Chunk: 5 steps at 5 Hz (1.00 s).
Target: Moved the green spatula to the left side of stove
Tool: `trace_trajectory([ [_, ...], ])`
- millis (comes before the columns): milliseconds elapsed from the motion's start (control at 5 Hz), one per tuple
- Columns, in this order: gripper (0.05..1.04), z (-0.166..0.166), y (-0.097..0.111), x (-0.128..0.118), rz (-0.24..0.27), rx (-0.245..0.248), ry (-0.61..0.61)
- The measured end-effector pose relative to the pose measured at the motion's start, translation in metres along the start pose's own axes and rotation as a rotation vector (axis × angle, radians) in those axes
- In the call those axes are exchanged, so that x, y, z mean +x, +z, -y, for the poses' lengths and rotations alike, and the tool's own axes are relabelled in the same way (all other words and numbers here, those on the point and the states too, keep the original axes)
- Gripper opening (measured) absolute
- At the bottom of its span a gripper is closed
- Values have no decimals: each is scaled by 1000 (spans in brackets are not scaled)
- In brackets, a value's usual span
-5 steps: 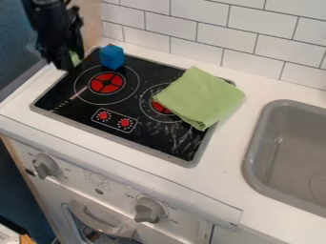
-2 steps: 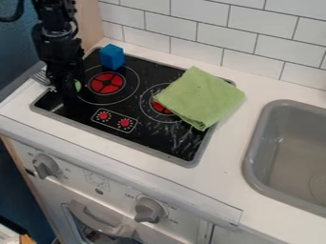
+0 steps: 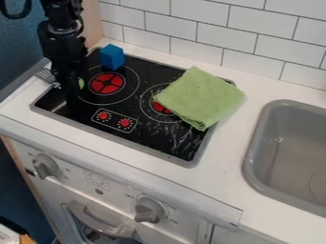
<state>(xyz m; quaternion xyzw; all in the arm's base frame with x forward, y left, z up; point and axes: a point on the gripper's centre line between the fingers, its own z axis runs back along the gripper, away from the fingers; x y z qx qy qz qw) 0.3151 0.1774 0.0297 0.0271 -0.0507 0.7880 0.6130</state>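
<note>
Well over at the left, a loop of black cable (image 3: pixel 16 14) shows against the dark blue backing (image 3: pixel 16 47), its upper part cut off by the top edge. Just left of the claw, the pale slotted end of the green spatula (image 3: pixel 45 75) shows at the left rim of the stove (image 3: pixel 153 137) – angled toward the upper left. A bit of green shows on the claw's right side, by the left burner (image 3: pixel 106 83); the middle of the spatula is hidden behind the claw, and where head and handle meet can't be made out.

The black arm (image 3: pixel 62 35) enters through the top edge near the left, its base out of view, and hangs nearly upright. The claw (image 3: pixel 68 93) points down over the stove's left part, its lower end dark against the black glass – so I can't tell whether it is clenched on the spatula or released, nor whether it touches the glass.

Right of the arm, a blue block (image 3: pixel 111 56) sits at the stove's back edge, behind the left burner. Two red printed dials (image 3: pixel 125 123) lie nearer the front. Farther right, a folded green cloth (image 3: pixel 202 97) partly covers the right burner (image 3: pixel 160 107) and overlaps the white surface (image 3: pixel 235 147). The grey sink (image 3: pixel 252 143) is cut off by the right edge.
</note>
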Motion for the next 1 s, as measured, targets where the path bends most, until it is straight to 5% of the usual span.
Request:
trace_trajectory([
  [400,978,-3,1,-3,-41,17,-3],
  [600,995,-8,3,-4,-42,43,4],
  [800,996,-5,28,-5,-56,-9,-10],
  [1000,996,1,61,-5,-8,-93,29],
])
